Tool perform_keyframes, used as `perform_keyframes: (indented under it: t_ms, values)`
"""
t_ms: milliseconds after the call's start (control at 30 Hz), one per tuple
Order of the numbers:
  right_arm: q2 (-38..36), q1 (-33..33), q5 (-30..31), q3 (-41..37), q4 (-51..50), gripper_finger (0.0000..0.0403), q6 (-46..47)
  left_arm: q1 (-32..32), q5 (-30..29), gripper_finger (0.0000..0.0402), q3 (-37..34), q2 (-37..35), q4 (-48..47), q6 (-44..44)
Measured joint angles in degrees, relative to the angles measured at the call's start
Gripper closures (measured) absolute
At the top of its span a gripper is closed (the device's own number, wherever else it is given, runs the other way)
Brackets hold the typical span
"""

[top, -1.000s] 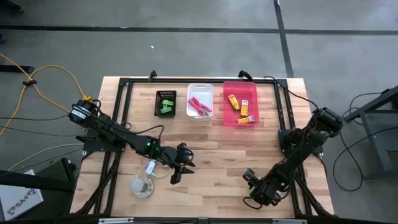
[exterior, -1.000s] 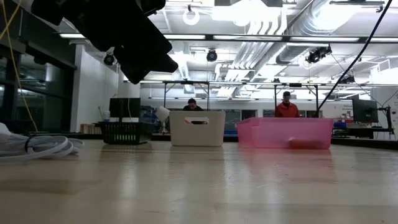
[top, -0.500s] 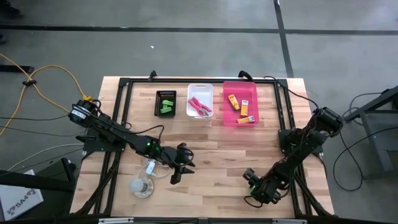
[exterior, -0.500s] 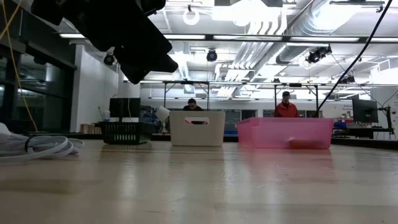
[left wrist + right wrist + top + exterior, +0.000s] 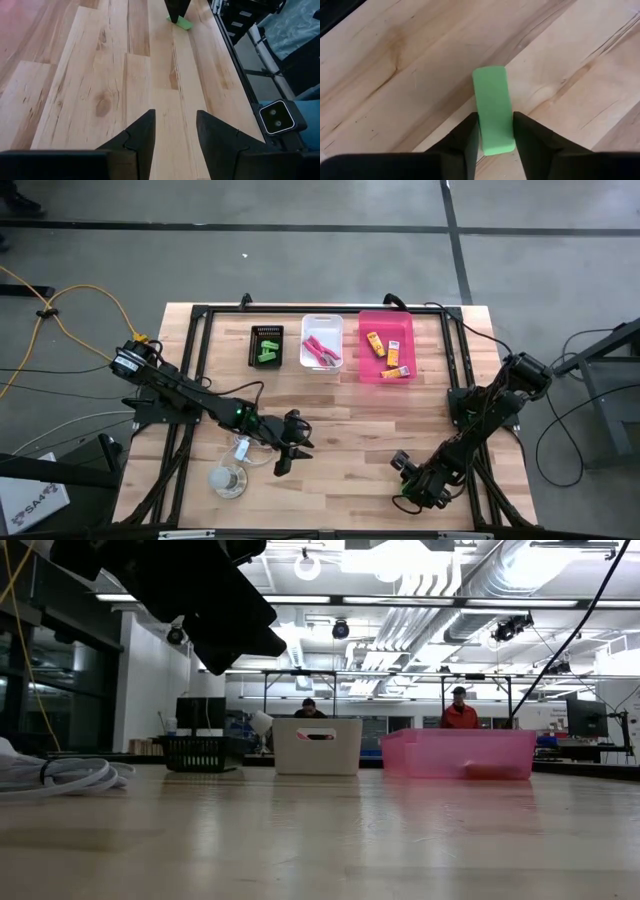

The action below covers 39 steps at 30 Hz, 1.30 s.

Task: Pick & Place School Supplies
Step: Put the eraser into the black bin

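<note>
- Your right gripper (image 5: 495, 137) sits low over the near right part of the bench (image 5: 350, 430), close to the front edge and the black frame rail on that side.
- Its fingers (image 5: 467, 135) are clamped on a green piece (image 5: 493, 107); the piece lies flat on the wood, its far end sticking out past the fingertips.
- From the left wrist view you see the same green piece (image 5: 183, 22) far down the boards under the right arm's dark tip, near the bench edge.
- Your left gripper (image 5: 175, 132) hangs above the near left-centre of the bench, fingers apart, nothing between them; bare planks ahead of it.
- Open wood runs across the middle between the two arms and back to the bins.
- Just left of your left gripper: coiled white cord (image 5: 243, 450) and pale round disc (image 5: 228, 480).
- Back row, left to right: black basket (image 5: 267, 332) with green pieces (image 5: 266, 354), white bin (image 5: 322, 320) with pink-handled scissors (image 5: 321, 352), pink tray (image 5: 385, 318) with yellow-orange packets (image 5: 374, 344).
</note>
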Motion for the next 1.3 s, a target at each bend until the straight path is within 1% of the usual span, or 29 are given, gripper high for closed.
perform_keyframes:
  t_ms: [133, 233, 433, 600, 733, 900, 1033, 1167, 1300]
  values:
    - [0.0, 0.0, 0.1, 0.0, 0.0, 0.0317, 0.0, 0.0, 0.0, 0.0262, 0.0, 0.0, 0.0, 0.0]
    - [0.0, 0.0, 0.2, 0.0, 0.0, 0.0328, 0.0, 0.0, 0.0, 0.0262, 0.0, 0.0, 0.0, 0.0]
    - [0.0, 0.0, 0.4, -0.1, 0.9, 0.0320, 0.0, 0.0, 0.0, 0.0262, 0.0, 0.0, 0.0, 0.0]
    - [0.1, -0.3, 3.2, -0.1, 3.2, 0.0325, 0.1, 0.0, 0.0, 0.0262, 0.0, 0.0, 0.0, 0.2]
    - [0.1, -1.9, 3.4, 0.2, 6.0, 0.0329, 2.6, 0.0, -0.1, 0.0262, 0.0, 0.0, 0.4, 2.8]
    - [0.1, -5.1, 3.2, 1.3, 10.1, 0.0327, 6.7, -0.6, -0.3, 0.0262, 0.0, 0.0, 3.3, 13.1]
    - [0.0, -7.7, -0.1, 1.3, 17.1, 0.0331, 9.0, -2.5, -0.3, 0.0262, 0.0, 0.0, 7.5, 26.6]
    - [-0.1, -10.6, -2.9, 1.3, 24.6, 0.0330, 11.9, -5.0, -0.3, 0.0262, 0.0, 0.0, 9.5, 39.6]
    - [-0.1, -13.4, -6.1, 1.4, 31.1, 0.0329, 14.7, -7.1, -4.2, 0.0262, 0.0, 0.0, 10.0, 47.9]
